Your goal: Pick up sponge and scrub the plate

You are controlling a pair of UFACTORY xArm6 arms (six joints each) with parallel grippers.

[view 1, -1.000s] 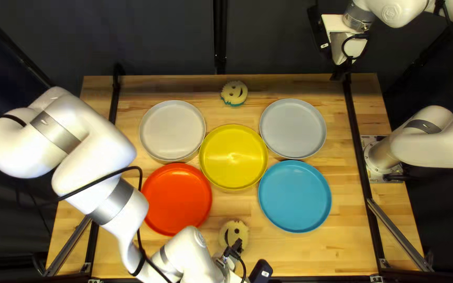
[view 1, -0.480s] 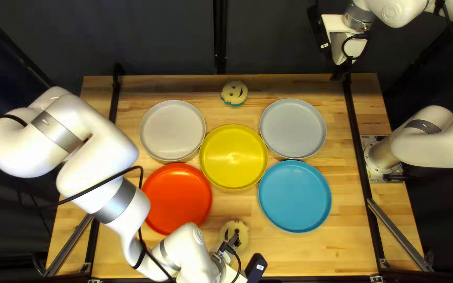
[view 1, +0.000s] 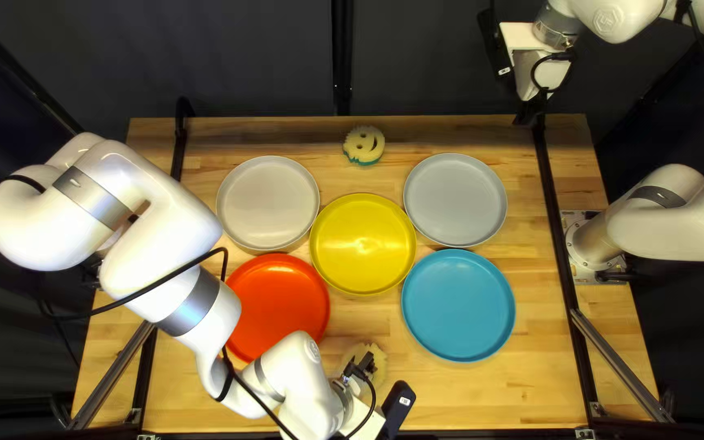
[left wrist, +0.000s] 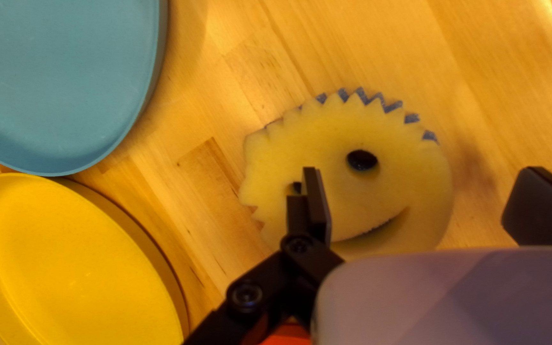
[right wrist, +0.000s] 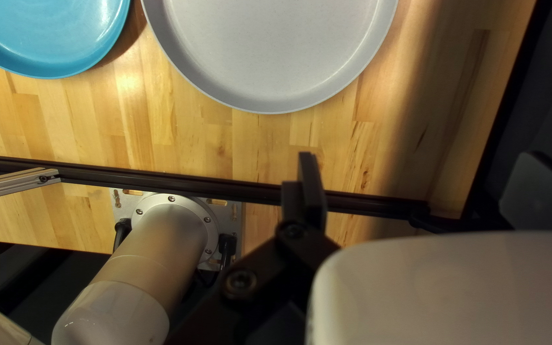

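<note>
A: What's biggest?
B: The wooden counter [view 1: 543, 391]. My left arm [view 1: 156, 253] reaches over its near left part; my right arm [view 1: 682, 228] stands at the right edge, its raised end crossing the top of the top left view. The right wrist view adds the screws ringing the right arm's base [right wrist: 174, 236].
A: And the plates?
B: Five in the top left view: yellow plate [view 1: 363, 244] in the middle, off-white plate [view 1: 268, 202] and grey plate [view 1: 455, 200] toward the far edge, red plate [view 1: 279, 297] and blue plate [view 1: 458, 305] nearer. The arm covers part of the red one. The right wrist view has just the grey and blue.
A: The hands?
B: Left hand [view 1: 364, 420] is released, fingers wide apart in its wrist view. Right hand [view 1: 530, 107], by the far right corner, is released too, as its wrist view shows.
A: Where are the sponges?
B: Far sponge [view 1: 364, 144] lies beyond the yellow plate. Near sponge [left wrist: 384, 195] lies under the left hand, partly hidden from above.
A: Anything finer?
B: The left wrist view reveals its blue jagged underside edge, with one finger across its face. Whether they touch, I can't tell.
</note>
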